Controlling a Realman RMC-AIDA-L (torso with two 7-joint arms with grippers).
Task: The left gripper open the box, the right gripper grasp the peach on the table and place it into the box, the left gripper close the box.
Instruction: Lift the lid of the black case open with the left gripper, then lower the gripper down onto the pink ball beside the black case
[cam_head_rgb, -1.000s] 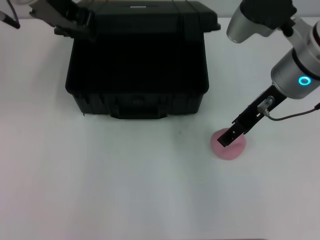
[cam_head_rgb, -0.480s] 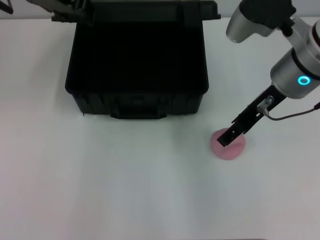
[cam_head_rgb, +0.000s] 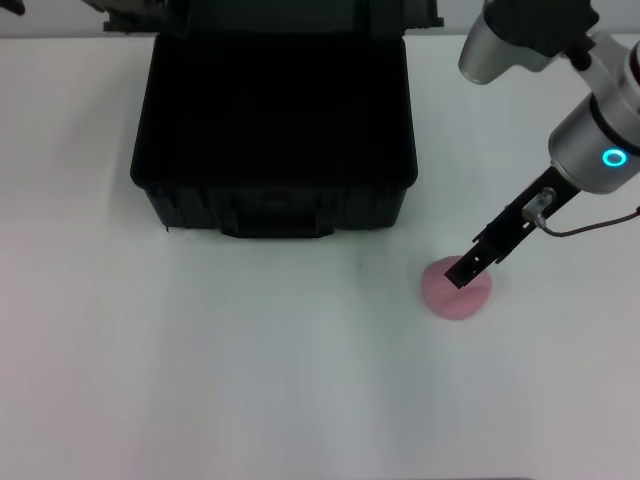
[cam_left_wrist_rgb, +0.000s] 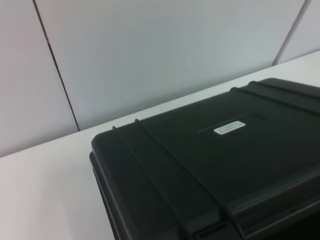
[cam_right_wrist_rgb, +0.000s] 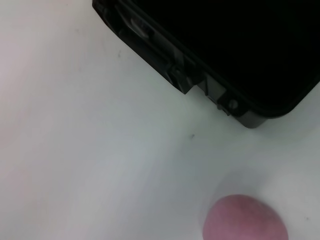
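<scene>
Head view shows the box (cam_head_rgb: 272, 130) standing open on the table (cam_head_rgb: 200, 380), its lid (cam_head_rgb: 300, 14) swung up and back at the far edge of the frame and its dark interior exposed. At the lid's far left corner sits the left gripper (cam_head_rgb: 135, 14) — only a dark sliver of it is in view, so whether its fingers are spread or pinched on the lid cannot be told. The left wrist camera looks across the lid's outer face, with its small white label (cam_left_wrist_rgb: 229, 128), which suggests the arm is close behind the raised lid, still moving it.

The opening step is still under way; the pick-up has yet to begin. The peach (cam_head_rgb: 457, 288) rests on the table to the right of the box and a little nearer the robot, well apart from it. The right gripper (cam_head_rgb: 465, 271) reaches down at a slant and its tip overlaps the top of the fruit. From above the fingers merge into one dark bar, but they are open and have not closed on the peach. The right wrist camera shows the peach (cam_right_wrist_rgb: 246, 218) still on the table, with the near front corner of the box beyond.

Next the fingers need a firm hold across the fruit's widest part, then a lift clear of the box's rim and a carry leftward over the open cavity — a round fruit may roll if nudged off-centre.
</scene>
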